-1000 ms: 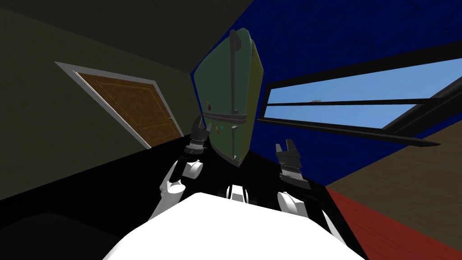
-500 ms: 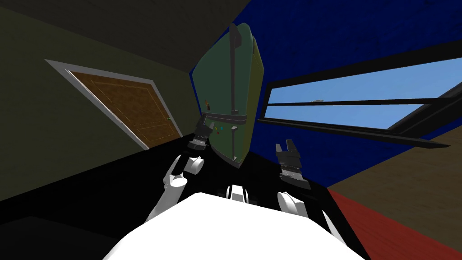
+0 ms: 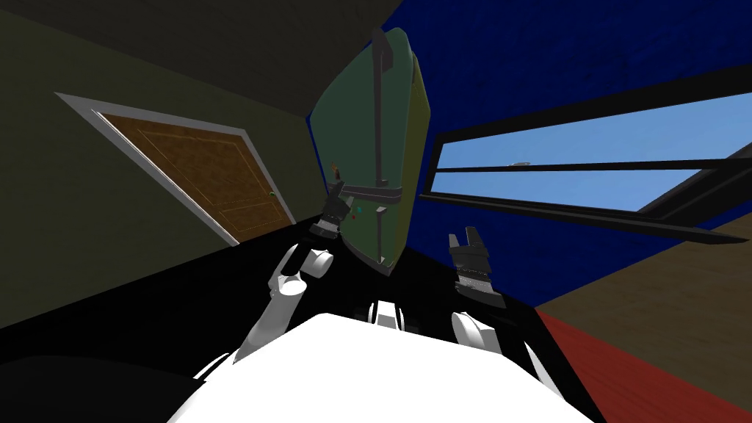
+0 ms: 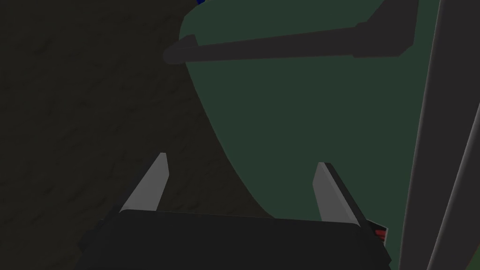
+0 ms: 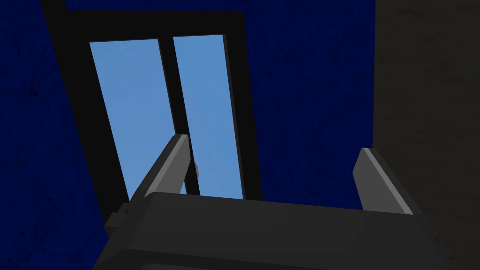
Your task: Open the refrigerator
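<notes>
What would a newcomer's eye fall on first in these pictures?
The tall green refrigerator straight ahead stands out first. The open left gripper points at the end of its horizontal handle, not gripping it. To the right, a bright blue window glows in the dark blue wall, beyond the open right gripper.

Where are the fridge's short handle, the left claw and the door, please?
Short handle (image 4: 272,47): left wrist view, middle of the dark bar.
Left claw (image 4: 241,159): left wrist view, midway between its fingertips.
Door (image 3: 213,172): head view, middle of the brown panel.
</notes>
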### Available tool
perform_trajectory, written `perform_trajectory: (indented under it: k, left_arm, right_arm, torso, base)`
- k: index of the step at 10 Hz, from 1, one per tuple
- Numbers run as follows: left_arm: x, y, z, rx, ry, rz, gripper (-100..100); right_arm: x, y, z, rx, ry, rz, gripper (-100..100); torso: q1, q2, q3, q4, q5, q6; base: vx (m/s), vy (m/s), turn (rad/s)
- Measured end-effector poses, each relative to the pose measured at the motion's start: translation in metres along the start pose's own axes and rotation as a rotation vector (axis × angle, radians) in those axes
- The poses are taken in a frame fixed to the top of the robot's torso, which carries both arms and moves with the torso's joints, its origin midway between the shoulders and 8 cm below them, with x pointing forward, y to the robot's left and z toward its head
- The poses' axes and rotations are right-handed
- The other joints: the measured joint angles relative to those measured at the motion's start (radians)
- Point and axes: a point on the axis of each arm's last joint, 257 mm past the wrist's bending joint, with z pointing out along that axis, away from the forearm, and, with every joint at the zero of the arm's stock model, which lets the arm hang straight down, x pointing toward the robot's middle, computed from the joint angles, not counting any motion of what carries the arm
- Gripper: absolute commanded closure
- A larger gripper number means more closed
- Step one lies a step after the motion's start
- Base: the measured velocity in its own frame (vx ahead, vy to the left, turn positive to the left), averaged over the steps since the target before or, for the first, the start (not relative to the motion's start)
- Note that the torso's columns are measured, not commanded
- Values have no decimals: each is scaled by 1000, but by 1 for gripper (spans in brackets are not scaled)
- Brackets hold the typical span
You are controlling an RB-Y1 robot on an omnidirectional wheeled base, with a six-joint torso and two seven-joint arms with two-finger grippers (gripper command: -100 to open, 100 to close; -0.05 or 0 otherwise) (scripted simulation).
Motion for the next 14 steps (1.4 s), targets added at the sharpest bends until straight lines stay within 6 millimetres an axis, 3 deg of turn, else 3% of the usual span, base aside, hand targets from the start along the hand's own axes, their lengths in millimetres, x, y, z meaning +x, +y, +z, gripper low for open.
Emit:
perform_trajectory:
  k: [14]
  left_arm:
    - [33,24,44,-188,146,122,-100]
  right_arm:
    - [0,0,0,0,0,0,0]
  torso:
    - [-1,0,0,0,0,0]
  base:
    - [46,-6,-8]
